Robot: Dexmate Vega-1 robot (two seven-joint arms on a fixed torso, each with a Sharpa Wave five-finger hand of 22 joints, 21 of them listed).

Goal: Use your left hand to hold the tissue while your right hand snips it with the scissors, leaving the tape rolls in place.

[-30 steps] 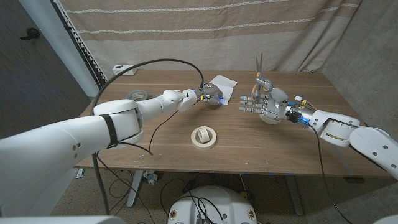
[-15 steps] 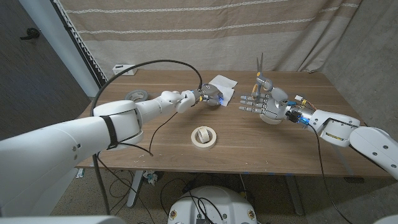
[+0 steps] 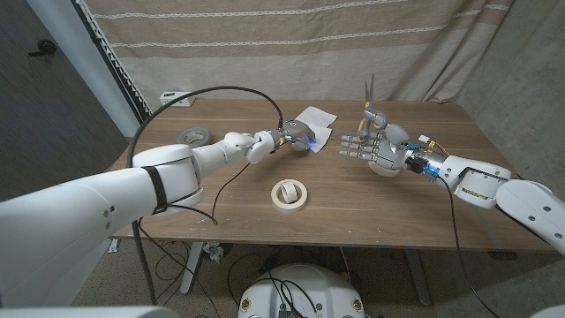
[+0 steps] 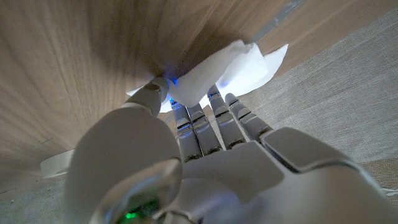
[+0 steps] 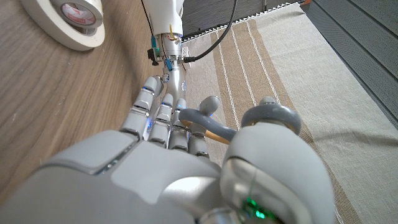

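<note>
1. Fingers of the left hand (image 3: 298, 138) pinch the near edge of the white tissue (image 3: 315, 119) at the tabletop's (image 3: 353, 203) far middle.
2. Right hand (image 3: 378, 146) — just beside it — holds grey-handled scissors (image 3: 370, 104), blades pointing up.
3. Tape rolls — one cream (image 3: 289, 193) near the front edge, one grey (image 3: 192, 136) at far left.

white tissue (image 3: 316, 118) on table; grey-handled scissors (image 3: 370, 102) upright.

The near corner of the thin white paper tissue (image 3: 316, 117) lies hidden beneath the white left hand (image 3: 296, 138); its wrist view does not settle whether the fingertips (image 4: 159, 87) pinch it or only press it. The grey-handled scissors (image 3: 369, 104) have their loops buried in the right hand (image 3: 378, 148), and the blades are too small to tell whether parted.
</note>
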